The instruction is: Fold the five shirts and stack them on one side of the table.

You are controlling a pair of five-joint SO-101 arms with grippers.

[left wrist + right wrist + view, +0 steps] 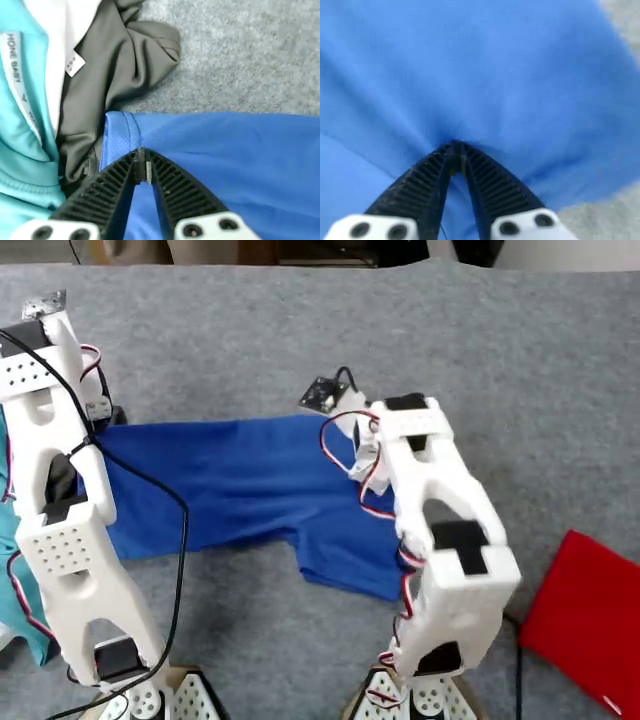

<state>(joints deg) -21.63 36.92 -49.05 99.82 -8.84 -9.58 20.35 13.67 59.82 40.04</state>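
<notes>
- Blue shirt (pixel 250 490) lies mid-worktop (pixel 520 350).
- Left gripper (pixel 142 169) is pinching its hem at 9 o'clock.
- Right gripper (pixel 457 156) is clamped on its fabric near 3 o'clock.
- Red shirt (pixel 590 625) is at 4 o'clock, teal shirt (pixel 22 170) at 8.

Centred blue shirt (pixel 250 490) spread flat, teal shirt (pixel 15 570) at left edge, red shirt (pixel 590 610) flat at right

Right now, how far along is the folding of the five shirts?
Done, it seems: one red shirt lies folded on the right. In hand: the left gripper and right gripper are shut on the blue shirt. To do: the teal shirt, white shirt and dark grey shirt lie crumpled together.
</notes>
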